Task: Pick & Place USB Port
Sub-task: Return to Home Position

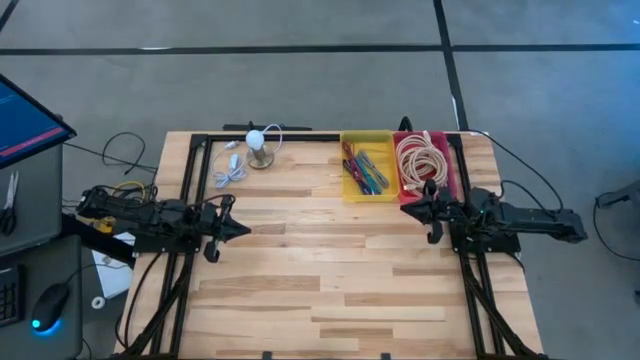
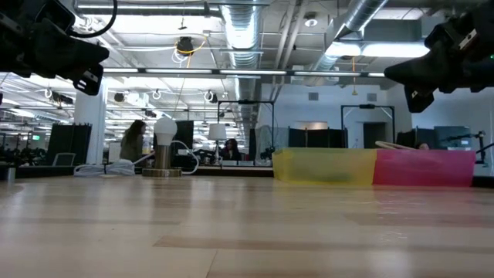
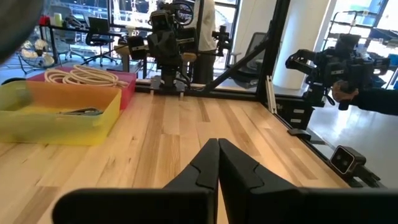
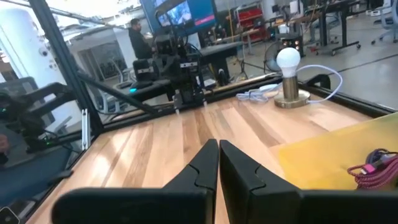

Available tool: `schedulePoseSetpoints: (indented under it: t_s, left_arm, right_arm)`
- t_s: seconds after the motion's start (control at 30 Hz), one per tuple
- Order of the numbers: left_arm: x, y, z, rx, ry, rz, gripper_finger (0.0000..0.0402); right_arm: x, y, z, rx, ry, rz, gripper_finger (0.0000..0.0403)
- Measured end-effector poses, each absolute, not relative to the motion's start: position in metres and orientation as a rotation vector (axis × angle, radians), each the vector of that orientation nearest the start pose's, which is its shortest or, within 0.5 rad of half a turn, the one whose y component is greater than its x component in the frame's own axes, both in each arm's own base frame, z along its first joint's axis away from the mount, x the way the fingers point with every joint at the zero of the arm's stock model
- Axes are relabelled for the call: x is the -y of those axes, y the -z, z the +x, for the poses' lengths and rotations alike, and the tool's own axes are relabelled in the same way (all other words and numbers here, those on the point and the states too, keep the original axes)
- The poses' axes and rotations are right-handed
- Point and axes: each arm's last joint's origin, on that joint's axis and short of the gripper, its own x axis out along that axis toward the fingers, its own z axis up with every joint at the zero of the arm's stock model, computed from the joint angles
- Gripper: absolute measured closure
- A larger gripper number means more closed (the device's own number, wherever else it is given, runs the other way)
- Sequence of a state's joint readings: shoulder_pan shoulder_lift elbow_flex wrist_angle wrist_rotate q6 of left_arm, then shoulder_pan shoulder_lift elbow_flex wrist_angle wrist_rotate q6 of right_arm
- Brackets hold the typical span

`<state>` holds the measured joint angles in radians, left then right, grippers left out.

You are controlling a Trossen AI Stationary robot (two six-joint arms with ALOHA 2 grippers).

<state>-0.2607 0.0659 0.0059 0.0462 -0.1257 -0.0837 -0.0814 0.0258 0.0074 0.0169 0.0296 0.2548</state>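
High view, starting at the left: the left claw hangs over the left side of the desk, pointing inward toward the middle. The left wrist view shows it pressed together, tip against tip, with nothing pinched.

Moving right along the far edge, there is a small lamp with a round white bulb standing upright. A loose white cable lies in a tangle just beside its base.

Next come 2 bins touching side by side at the far edge. The yellow bin holds the coloured charger cables, a heap of pink, blue and red strands. The red bin on its right holds the coiled white cable, looped in several rings.

Over on the right, the right claw hovers just in front of the seam where the 2 bins meet, pointing inward. The right wrist view shows it also pressed together and carrying nothing.

Low view confirms both claws are up in the air, well clear of the desk surface.
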Motion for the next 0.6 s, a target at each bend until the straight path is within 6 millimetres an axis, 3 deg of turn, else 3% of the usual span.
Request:
schedulePoseSetpoints:
  t_s: [0.6]
  left_arm:
    - [0.0226, -0.1654, 0.0987, -0.017, 0.134, -0.137, 0.0392]
  right_arm:
    - [0.0088, -0.1647, 0.0990, 0.010, 0.108, 0.392, 0.0395]
